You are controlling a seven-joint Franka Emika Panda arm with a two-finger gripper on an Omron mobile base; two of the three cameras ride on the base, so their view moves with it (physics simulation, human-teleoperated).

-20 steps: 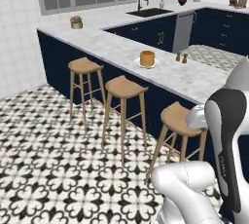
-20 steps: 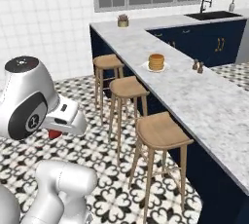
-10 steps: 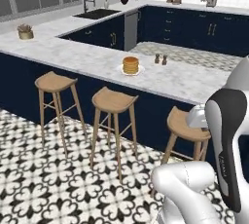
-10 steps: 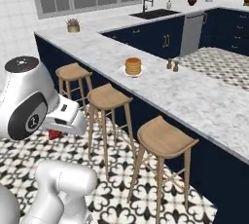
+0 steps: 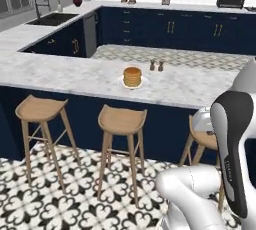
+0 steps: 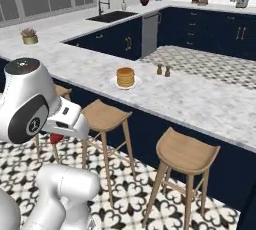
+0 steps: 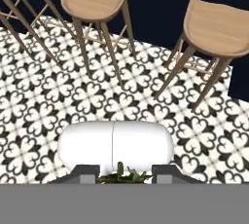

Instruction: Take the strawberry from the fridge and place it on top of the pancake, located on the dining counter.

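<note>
Since the earlier frame our base has swung round, so we now face the dining surface squarely. On its marble top a white plate carries the pancake stack, with two small shakers just behind it. Our hand is clenched on the strawberry, held low beside the arm, green leaves showing between the fingertips. Saddle-seated wooden stools line the navy base over a black-and-white patterned floor. Beyond, navy cabinets and a sink ring the room.
</note>
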